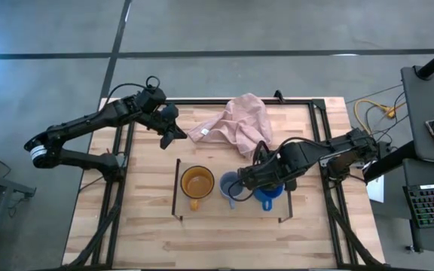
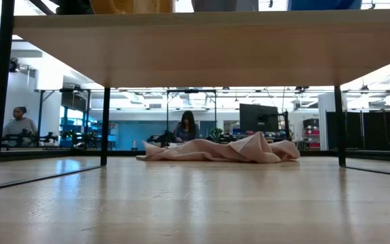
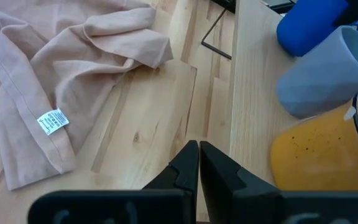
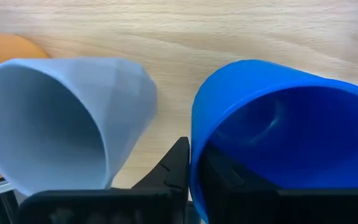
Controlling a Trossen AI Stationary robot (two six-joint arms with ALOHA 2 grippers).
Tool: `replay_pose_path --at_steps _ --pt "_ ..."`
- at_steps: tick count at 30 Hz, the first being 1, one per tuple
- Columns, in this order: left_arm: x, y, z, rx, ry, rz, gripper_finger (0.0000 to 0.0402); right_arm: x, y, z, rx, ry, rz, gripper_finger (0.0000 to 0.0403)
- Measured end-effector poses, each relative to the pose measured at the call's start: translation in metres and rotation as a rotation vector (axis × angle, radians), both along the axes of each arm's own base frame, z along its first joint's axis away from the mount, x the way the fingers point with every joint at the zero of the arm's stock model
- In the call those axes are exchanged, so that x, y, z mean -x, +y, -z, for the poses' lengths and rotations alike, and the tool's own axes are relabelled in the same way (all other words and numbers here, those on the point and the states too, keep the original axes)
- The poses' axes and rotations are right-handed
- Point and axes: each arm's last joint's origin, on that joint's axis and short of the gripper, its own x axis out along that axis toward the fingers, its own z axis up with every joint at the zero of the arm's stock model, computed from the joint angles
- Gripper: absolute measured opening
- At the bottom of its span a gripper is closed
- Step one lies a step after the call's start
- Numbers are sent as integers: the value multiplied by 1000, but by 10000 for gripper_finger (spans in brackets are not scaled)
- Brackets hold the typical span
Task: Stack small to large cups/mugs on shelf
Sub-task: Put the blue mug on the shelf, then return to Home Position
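Three mugs stand in a row on the shelf (image 1: 232, 214), a light board with black rails at its short ends. They are the yellow-orange mug (image 1: 197, 182), the grey mug (image 1: 230, 187) and the blue mug (image 1: 268, 194). My right gripper (image 1: 266, 183) reaches in from the table's right and is shut on the blue mug (image 4: 278, 137). The grey mug (image 4: 61, 118) is right beside it. My left gripper (image 1: 173, 135) is shut and touches nothing. It hangs over the bare table left of the pink cloth (image 1: 236, 124). In the low view the shelf's underside (image 2: 195, 47) fills the top. My right gripper has the blue mug's wall at its rim (image 4: 194, 134), on the side facing the grey mug. One finger (image 4: 176, 165) is outside and the other (image 4: 222, 180) is inside the cup. It comes slanting down from the table's right. The mug is upright; its base is hidden.
The pink cloth (image 3: 55, 81) lies crumpled on the far middle of the tabletop (image 1: 149, 226), behind the shelf. The shelf's black rails (image 1: 178, 188) stand at its two ends. Bare wood lies near the table's front edge. People (image 2: 186, 127) sit far behind the table.
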Motion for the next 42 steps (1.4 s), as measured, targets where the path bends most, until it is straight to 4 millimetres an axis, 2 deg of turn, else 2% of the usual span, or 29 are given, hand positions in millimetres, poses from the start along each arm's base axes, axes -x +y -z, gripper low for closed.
replay_pose_path --at_steps 9,19,25,33,36,39,42 --pt "0 0 0 -7 -2 4 0 -1 1 3 -12 6 1 37" --pt "0 0 0 -23 -4 16 0 -3 2 5 -39 -6 14 126" --pt "0 0 0 -23 -4 16 0 -2 1 -1 -35 -13 15 157" --pt "0 0 0 -24 -4 17 0 8 -3 -22 -25 0 4 158" --pt "0 0 0 -24 -6 15 0 9 -8 -35 11 -48 -43 154" --pt "2 -2 -9 -33 -33 10 0 8 -13 -58 185 -193 -167 150" --pt "7 -5 -30 -72 -115 3 0 7 -18 -92 445 -397 -276 148"
